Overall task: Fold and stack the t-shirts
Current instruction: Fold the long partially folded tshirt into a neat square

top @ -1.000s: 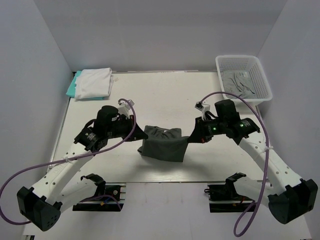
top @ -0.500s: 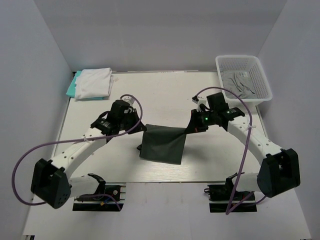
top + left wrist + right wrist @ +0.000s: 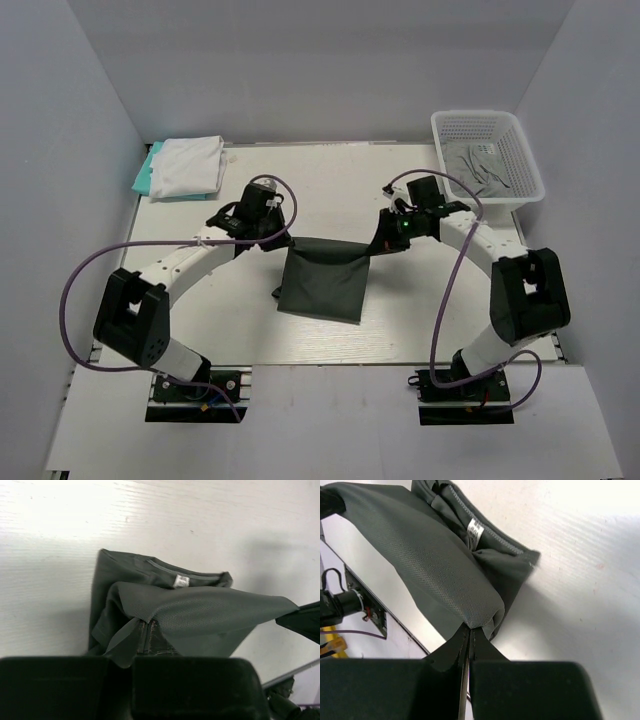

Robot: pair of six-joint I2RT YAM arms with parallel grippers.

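Observation:
A dark charcoal-grey t-shirt (image 3: 322,282) lies in the middle of the table, its far edge lifted and stretched between both grippers. My left gripper (image 3: 284,243) is shut on its left corner; in the left wrist view (image 3: 141,630) the cloth drapes over the closed fingertips. My right gripper (image 3: 376,247) is shut on the right corner, pinching a rolled fold (image 3: 470,628). The collar with a white tag (image 3: 181,581) rests on the table beneath the lifted layer. A folded white t-shirt (image 3: 188,165) sits on a teal t-shirt (image 3: 143,175) at the back left. A lighter grey t-shirt (image 3: 477,165) lies in the basket.
The white lattice basket (image 3: 525,165) stands at the back right corner. The folded stack occupies the back left corner. Purple cables loop from both arms. Side walls close in the table on the left and right.
Both grippers have carried the grey shirt's edge away from the near side toward the far side, and the arms have stretched out; the cloth now lies flatter and more spread.

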